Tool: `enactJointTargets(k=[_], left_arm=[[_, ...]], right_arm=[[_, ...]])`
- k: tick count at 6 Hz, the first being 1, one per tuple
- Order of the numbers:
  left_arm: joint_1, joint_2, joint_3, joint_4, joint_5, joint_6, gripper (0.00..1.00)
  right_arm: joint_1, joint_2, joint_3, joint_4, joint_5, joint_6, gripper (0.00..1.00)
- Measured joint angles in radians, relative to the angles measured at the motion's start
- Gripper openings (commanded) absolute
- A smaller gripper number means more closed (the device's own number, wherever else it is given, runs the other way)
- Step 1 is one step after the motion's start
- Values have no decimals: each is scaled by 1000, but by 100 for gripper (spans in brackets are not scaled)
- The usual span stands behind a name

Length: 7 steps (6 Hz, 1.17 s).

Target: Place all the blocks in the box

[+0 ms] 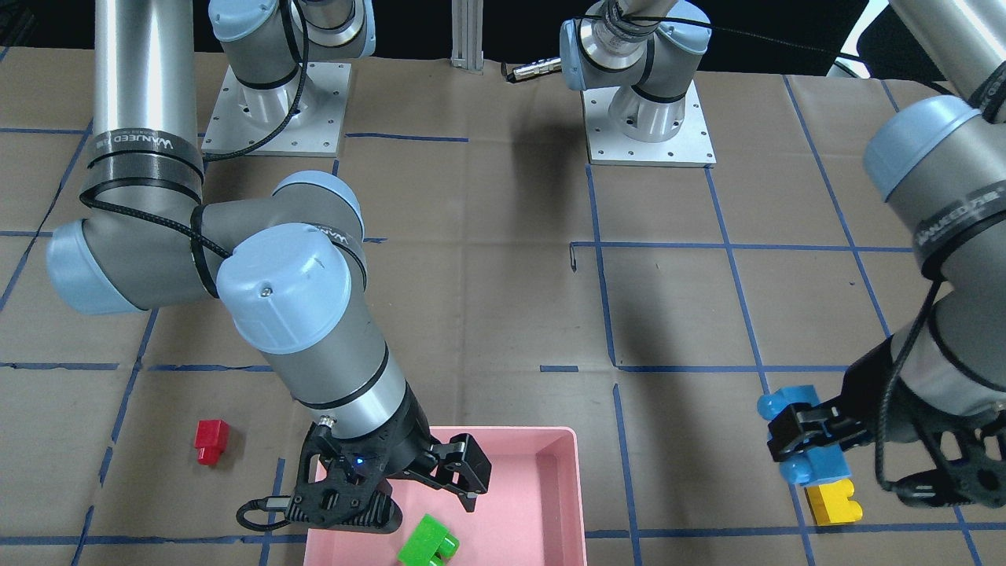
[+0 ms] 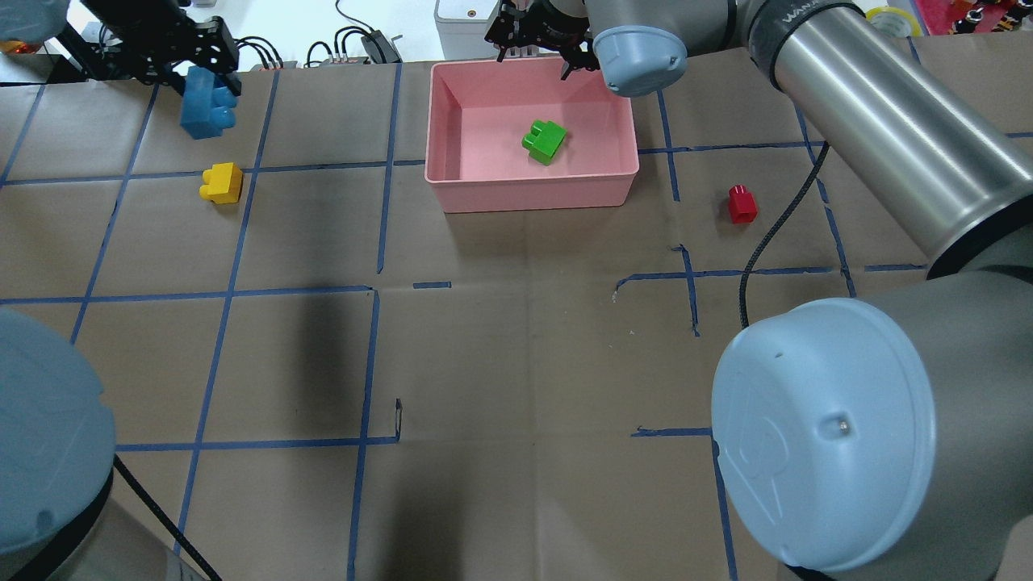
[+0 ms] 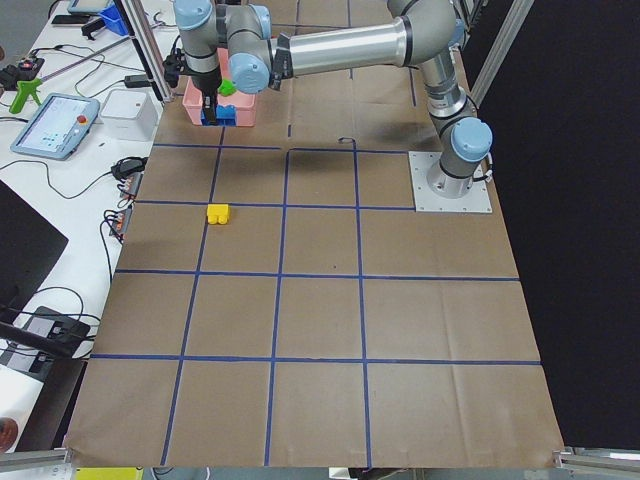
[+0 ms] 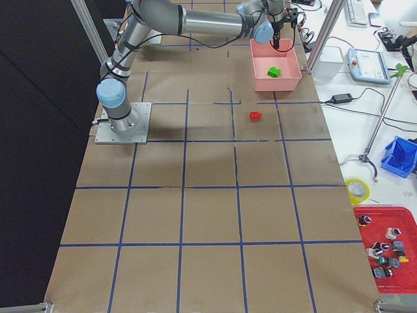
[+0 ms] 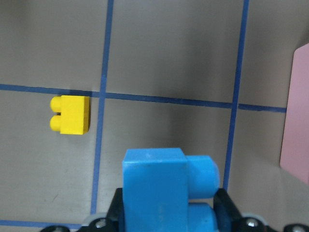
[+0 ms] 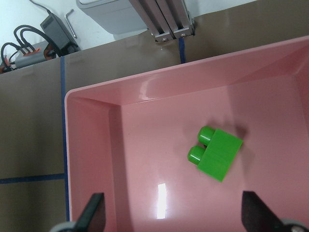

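Observation:
The pink box (image 2: 533, 194) stands at the far middle of the table. The green block (image 2: 545, 141) lies inside it, also in the right wrist view (image 6: 216, 153). My right gripper (image 2: 533, 52) hangs open and empty over the box's far part, jaws wide in the wrist view (image 6: 174, 217). My left gripper (image 1: 809, 440) is shut on the light blue block (image 2: 208, 109) and holds it above the table at the far left. The yellow block (image 2: 222, 183) lies on the table just nearer than it, also in the left wrist view (image 5: 72, 114). The red block (image 2: 742, 204) lies right of the box.
Blue tape lines grid the brown paper table. The two arm bases (image 1: 648, 118) stand on the robot's side. Cables and a white device (image 6: 116, 17) lie just beyond the table's far edge, behind the box. The box's side (image 5: 297, 111) shows at the left wrist view's right edge.

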Motion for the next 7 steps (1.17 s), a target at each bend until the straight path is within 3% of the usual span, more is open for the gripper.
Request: enactJointTargets(k=[2,4,6,7], left_arm=[[-140,-90,102,0,-1,-172,1],[-274,-186,180,10,3,-303,1],[-340,-274,200,65,14,-339,3],[-348,-307,195,108,17,-342,23]], right_arm=[[-111,-90,5,238,-118,-222,98],[-219,-168,62,371,-138,-374,98],[-268,-189,219,247,-163,-421,98],[-290,-194,311,119,-175,-458,98]])
